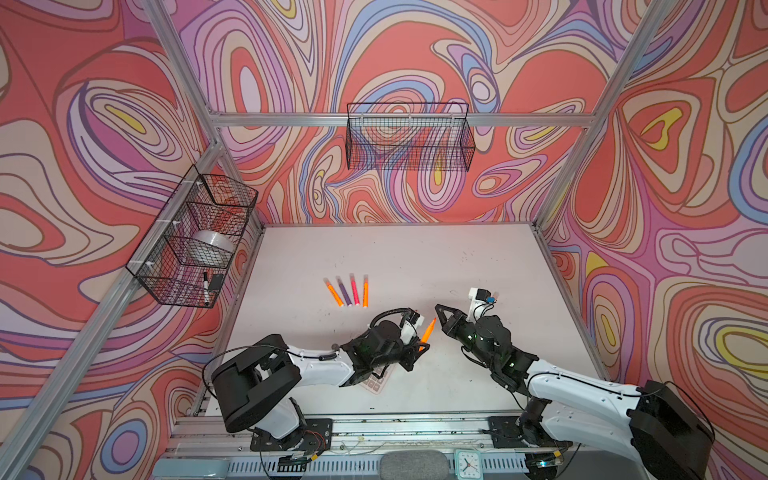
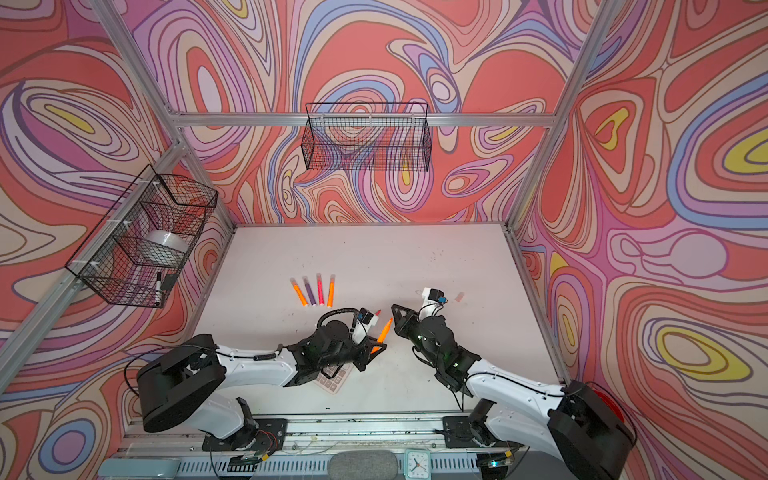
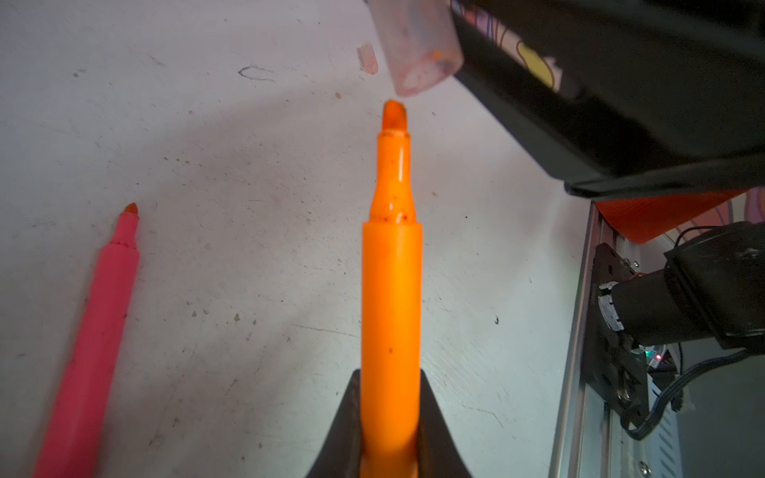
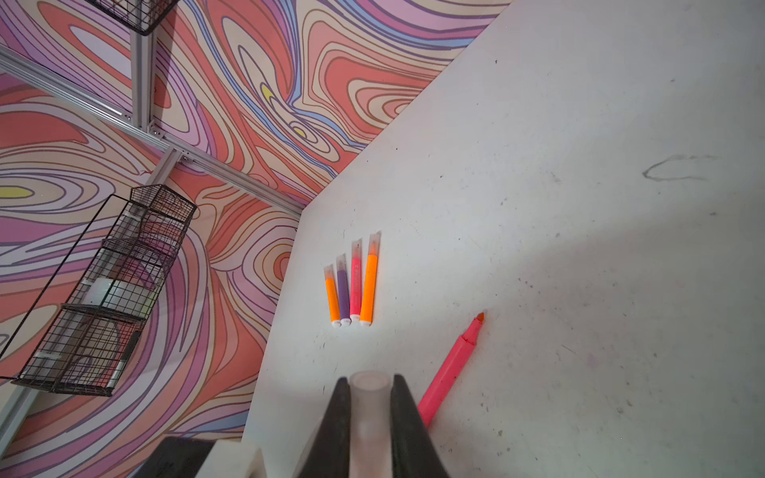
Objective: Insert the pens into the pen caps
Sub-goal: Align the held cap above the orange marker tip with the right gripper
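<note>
Two grips locked: my left gripper is clamped on an orange pen, its tip just short of the cap pinched in my right gripper. Four capped pens lie farther left, mid-table. A pink pen lies uncapped nearby, and a spare cap sits right.

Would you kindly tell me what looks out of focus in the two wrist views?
Left wrist view: the pale translucent cap near the lens is blurred, the neon orange pen crisper. Right wrist view: that cap, close up, is soft, the four capped pens on the white table sharp.
</note>
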`<state>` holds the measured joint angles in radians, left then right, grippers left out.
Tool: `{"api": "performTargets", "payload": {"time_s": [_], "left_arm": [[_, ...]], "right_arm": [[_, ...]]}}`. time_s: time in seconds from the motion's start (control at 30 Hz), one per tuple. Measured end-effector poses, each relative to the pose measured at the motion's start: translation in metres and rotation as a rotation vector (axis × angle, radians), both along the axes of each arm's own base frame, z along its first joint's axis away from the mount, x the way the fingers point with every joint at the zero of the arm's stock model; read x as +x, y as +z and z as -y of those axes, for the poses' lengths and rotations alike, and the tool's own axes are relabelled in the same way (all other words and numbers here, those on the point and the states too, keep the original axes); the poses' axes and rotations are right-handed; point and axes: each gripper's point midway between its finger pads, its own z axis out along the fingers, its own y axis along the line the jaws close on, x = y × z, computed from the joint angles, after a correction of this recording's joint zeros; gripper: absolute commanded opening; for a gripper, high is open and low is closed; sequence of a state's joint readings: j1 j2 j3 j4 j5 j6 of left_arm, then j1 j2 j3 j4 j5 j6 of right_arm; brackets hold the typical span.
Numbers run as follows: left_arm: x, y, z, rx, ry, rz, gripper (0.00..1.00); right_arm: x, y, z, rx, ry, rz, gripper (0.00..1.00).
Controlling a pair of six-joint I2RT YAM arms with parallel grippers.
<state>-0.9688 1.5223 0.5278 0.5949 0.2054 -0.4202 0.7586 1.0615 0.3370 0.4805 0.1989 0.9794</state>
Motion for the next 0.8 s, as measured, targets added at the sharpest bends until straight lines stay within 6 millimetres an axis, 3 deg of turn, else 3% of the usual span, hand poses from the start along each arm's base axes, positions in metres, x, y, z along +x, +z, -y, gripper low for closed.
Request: {"api": "performTargets", "payload": {"time_s": [0.8], "left_arm": [[0.0008, -0.0003, -0.0006, -0.002, 0.010, -0.008, 0.00]], "right_arm": [[0.0019, -0.0028, 0.0010, 0.025, -0.021, 0.010, 0.00]]}}
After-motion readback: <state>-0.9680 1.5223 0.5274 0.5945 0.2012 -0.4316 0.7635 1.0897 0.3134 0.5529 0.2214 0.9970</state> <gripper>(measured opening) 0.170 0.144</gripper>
